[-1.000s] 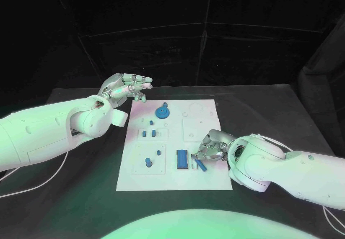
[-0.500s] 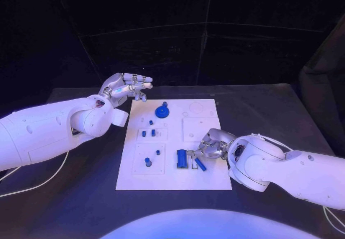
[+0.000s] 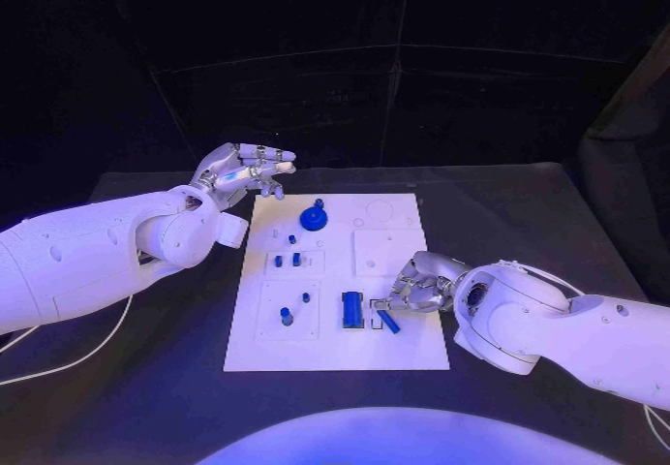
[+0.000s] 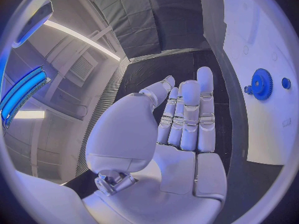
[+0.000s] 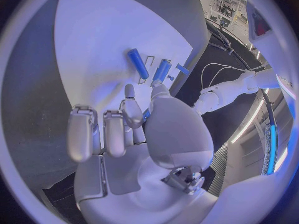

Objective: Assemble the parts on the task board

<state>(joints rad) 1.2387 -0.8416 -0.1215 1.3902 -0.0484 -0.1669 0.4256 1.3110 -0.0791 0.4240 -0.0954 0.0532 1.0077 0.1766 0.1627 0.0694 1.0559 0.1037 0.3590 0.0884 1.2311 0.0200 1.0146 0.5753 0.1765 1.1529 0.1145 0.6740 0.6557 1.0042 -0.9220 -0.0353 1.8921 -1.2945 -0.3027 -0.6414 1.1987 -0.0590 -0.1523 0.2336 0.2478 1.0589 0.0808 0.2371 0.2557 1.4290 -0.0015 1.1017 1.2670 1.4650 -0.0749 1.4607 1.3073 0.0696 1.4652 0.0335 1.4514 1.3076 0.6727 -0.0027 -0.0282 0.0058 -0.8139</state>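
Just beside right hand (image 3: 413, 288) (touching?): blue part (image 3: 387, 321).

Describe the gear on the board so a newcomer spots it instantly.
Start at the white task board in the middle of the black table. Go to its far end, near the left hand. The gear is the round, toothed blue disc there; the other blue parts are small pegs and bars.

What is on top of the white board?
Small blue pieces lie on the white board, among them a round gear and a bar. The right hand covers the spot beneath it.
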